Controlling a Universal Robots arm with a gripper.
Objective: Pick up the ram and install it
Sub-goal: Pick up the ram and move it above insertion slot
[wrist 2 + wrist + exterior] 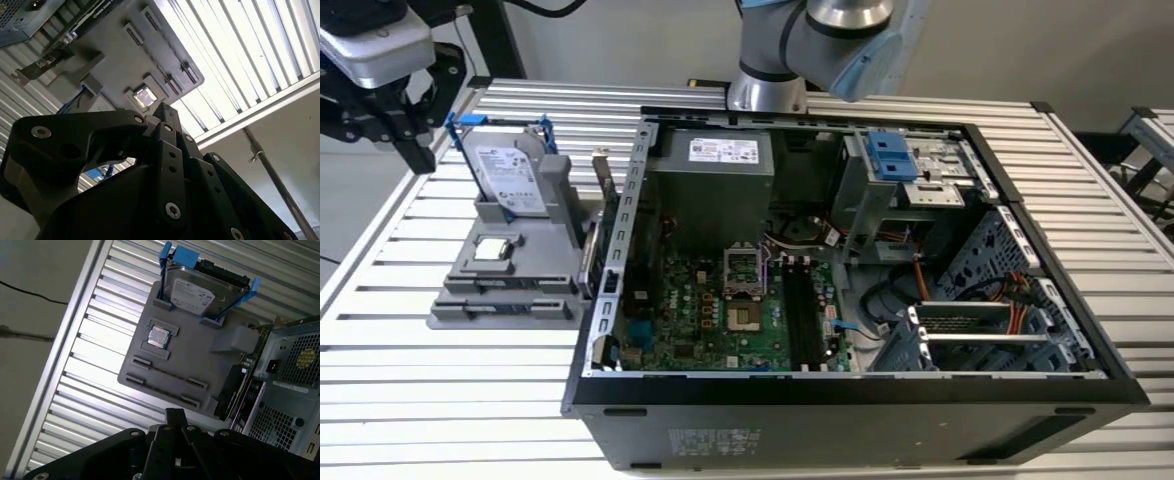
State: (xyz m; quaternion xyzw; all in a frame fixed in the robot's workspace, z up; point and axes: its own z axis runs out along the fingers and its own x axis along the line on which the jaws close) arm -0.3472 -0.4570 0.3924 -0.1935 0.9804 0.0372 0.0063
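Slatted metal desk [454, 380] carries an open computer case [854, 410] and, on the exterior view's left of it, a grey fixture [200, 360]. The fixture holds a hard drive with blue handles [195, 290] standing on edge, a square silver processor [159, 336], and two rows of clips. The ram [167, 373] appears in the first wrist view as a thin dark strip, edge-up, between the clips nearest the processor; it is hard to make out. The gripper [174, 413] hangs above the desk near the fixture, touching nothing. Its jaws are pressed together at one narrow tip and hold nothing.
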